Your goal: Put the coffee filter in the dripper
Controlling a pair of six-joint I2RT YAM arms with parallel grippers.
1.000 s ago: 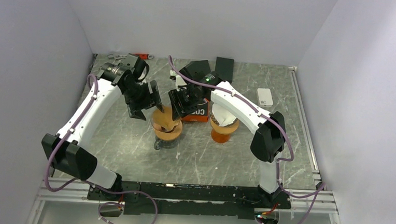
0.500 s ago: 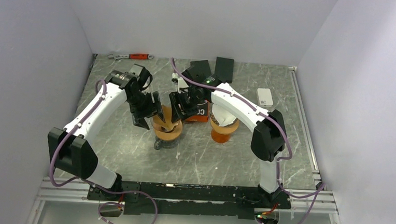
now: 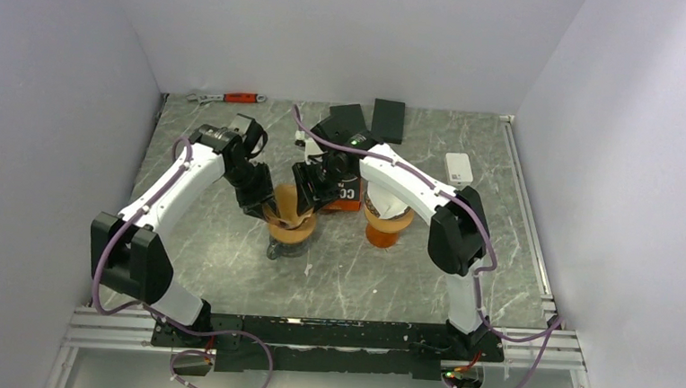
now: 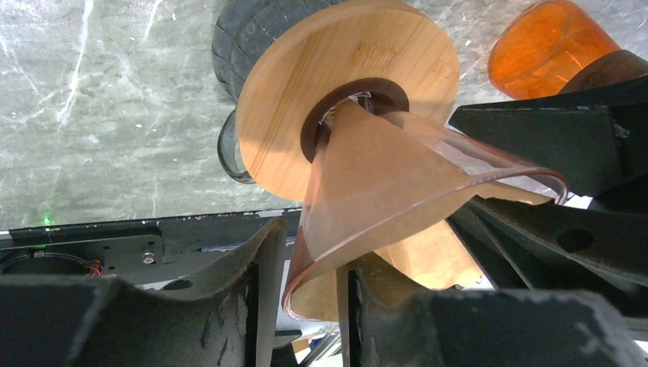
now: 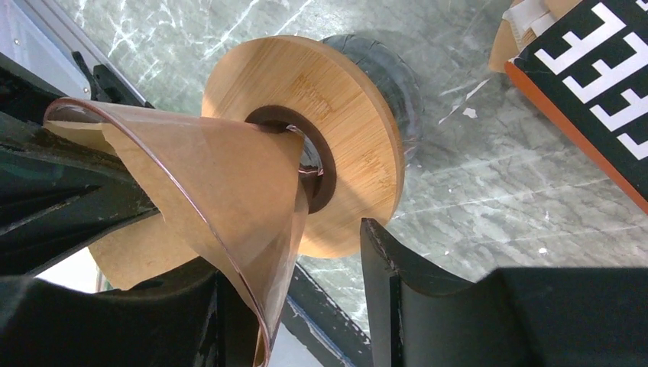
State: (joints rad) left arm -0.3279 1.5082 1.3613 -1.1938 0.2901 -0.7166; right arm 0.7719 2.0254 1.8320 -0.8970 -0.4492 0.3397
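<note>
The dripper (image 3: 288, 214) is a clear amber cone in a round wooden collar (image 4: 306, 92), standing on a glass carafe (image 4: 244, 30). The brown paper coffee filter (image 4: 428, 260) lies inside the cone, and its edge shows past the rim in the right wrist view (image 5: 130, 256). My left gripper (image 3: 265, 204) straddles the cone's left rim (image 4: 309, 252), one finger inside against the paper and the other outside with a thin gap. My right gripper (image 3: 309, 190) straddles the opposite rim (image 5: 298, 260). It is open, its outer finger well off the cone.
A second orange dripper (image 3: 386, 222) with a white filter stands right of the carafe. An orange and black coffee box (image 3: 345, 194) lies behind it. A wrench (image 3: 234, 98), two black pieces (image 3: 387, 117) and a white box (image 3: 458, 167) sit toward the back.
My left gripper has dropped right and down from beside the cone onto its left rim, and its jaws have narrowed. The right gripper stays at the right rim.
</note>
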